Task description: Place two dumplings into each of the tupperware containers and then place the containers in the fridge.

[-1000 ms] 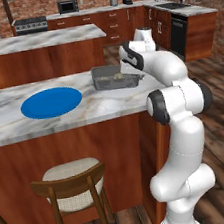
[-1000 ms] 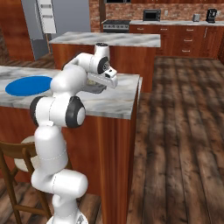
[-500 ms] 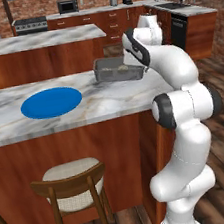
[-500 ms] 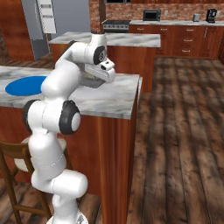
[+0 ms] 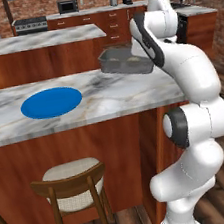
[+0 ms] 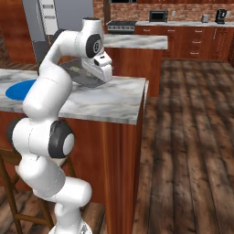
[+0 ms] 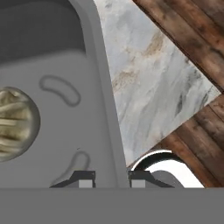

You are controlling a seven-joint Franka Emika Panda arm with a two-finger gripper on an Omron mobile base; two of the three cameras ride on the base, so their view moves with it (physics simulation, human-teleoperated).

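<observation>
Fingers (image 7: 86,179) pinch the tupperware container's (image 5: 125,60) thin rim — light, stiff, slippery; dumplings (image 7: 15,124) may roll.

The white Franka arm (image 5: 196,122) rises in a tall arch, its wrist bent downward above the marble-topped wooden counter (image 5: 107,102). The two-finger gripper (image 7: 112,179) is pinched on the pale grey tupperware container's (image 7: 65,131) wall, carried clear of the counter.

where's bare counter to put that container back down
Bare marble counter lies between the blue plate and the right end, below the lifted container the gripper holds by its wall. Marble left of the plate is free too. The arm crowds the right end.
</observation>
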